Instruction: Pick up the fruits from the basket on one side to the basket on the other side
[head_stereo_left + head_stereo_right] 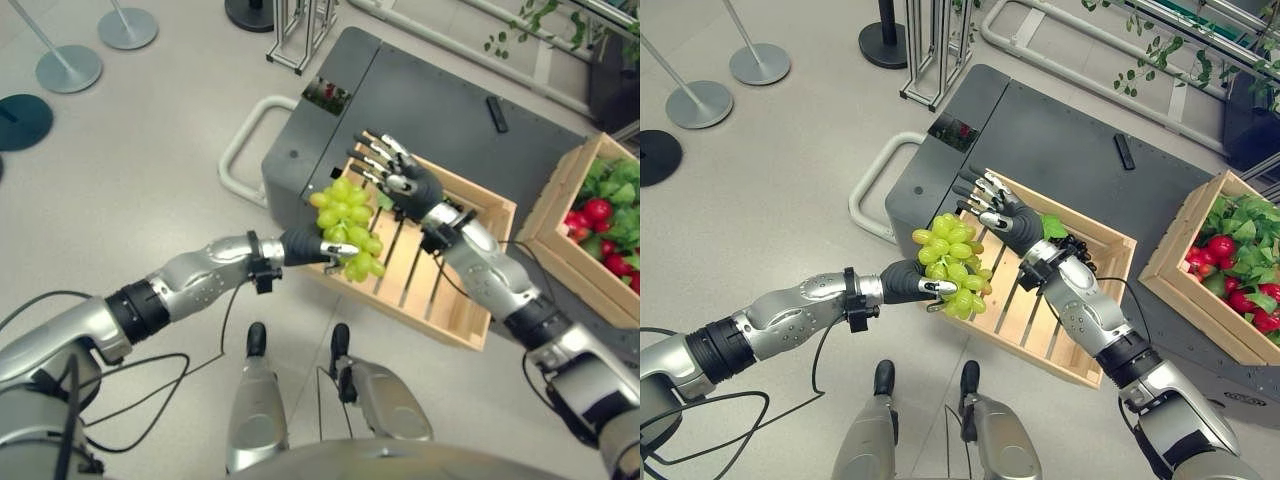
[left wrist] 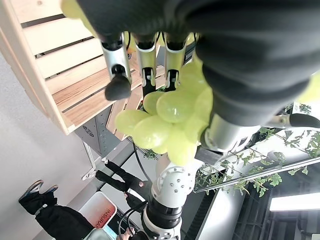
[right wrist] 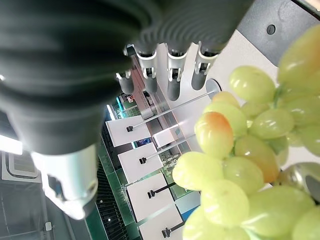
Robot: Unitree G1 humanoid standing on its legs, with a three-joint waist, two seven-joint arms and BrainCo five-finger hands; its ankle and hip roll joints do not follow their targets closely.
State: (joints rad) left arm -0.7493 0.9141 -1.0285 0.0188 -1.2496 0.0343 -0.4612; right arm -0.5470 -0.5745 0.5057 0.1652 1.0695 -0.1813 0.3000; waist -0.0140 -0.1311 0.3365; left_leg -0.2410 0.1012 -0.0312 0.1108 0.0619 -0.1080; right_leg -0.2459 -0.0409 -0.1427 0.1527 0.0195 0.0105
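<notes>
Left hand (image 1: pixel 908 283) clenched on green grape bunch (image 1: pixel 952 262) over slatted wooden crate (image 1: pixel 1095 300), right hand (image 1: pixel 1002 212) open alongside; carry level, hold firm, avoid crushing.

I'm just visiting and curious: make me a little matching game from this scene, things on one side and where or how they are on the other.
Things:
1. bunch of green grapes
2. right hand
3. red fruits with green leaves
4. slatted wooden crate

Descriptions:
A. lying in the wooden box at the robot's far right
B. held in the left hand, over the crate's near-left corner
C. fingers straight, holding nothing, beside the grapes
D. standing on the dark grey platform, dark grapes inside

Pairs: 1-B, 2-C, 3-A, 4-D
</notes>
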